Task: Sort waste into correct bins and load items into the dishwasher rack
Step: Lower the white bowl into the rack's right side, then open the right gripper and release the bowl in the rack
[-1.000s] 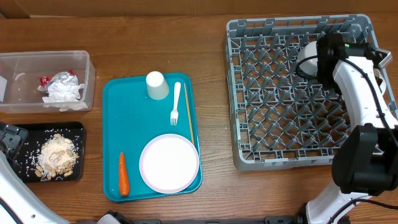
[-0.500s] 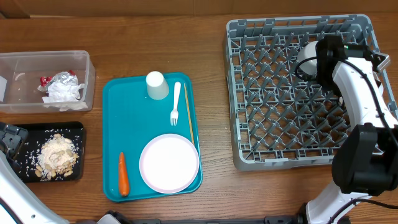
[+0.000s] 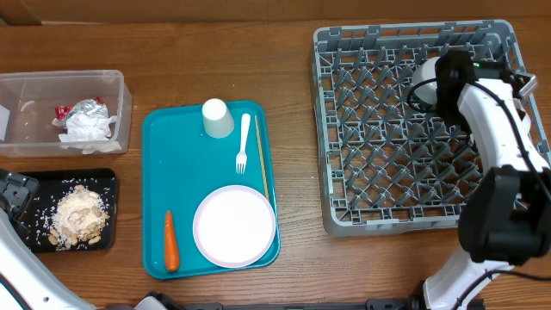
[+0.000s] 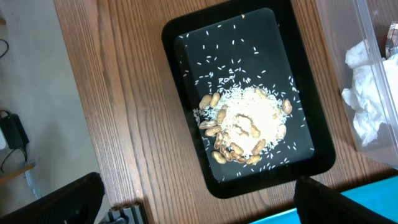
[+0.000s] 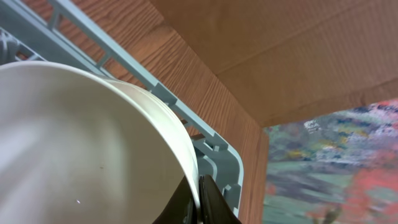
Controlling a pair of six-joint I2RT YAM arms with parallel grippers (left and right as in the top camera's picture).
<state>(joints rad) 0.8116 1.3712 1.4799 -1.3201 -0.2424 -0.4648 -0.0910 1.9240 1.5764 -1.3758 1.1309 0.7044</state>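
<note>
Broadly, the waste half looks done and the loading half has barely begun. The crumpled napkin [image 3: 84, 127] and the foil wrapper [image 3: 86, 108] lie together in the clear tub [image 3: 34, 129] at the far left. The food scraps [image 3: 82, 215] sit heaped in the black tray [image 3: 39, 185] just near of it, with loose grains scattered around the heap.

The right gripper [image 5: 200, 202] is over the far right part of the dishwasher rack [image 3: 387, 172], its fingers pinched tight on the rim of a white bowl [image 3: 424, 77] tilted among the pegs. By the look of it, the bowl is in the rack but not yet let go. The wrist view hints at a 2nd rim just behind the 1st; I cannot tell whether that is another bowl.

The left gripper [image 4: 199, 199] hangs above the black tray with its fingers spread wide and nothing between them.

Left to load from the teal tray [image 3: 181, 164] are 4 items: the upturned cup [image 3: 217, 118] at its far edge, the fork [image 3: 244, 142] beside it, the thin yellow stick just right of the fork, and the plate [image 3: 234, 226] at the near right. A carrot [image 3: 170, 240] also lies there, at the near left, probably food waste yet to be binned.
</note>
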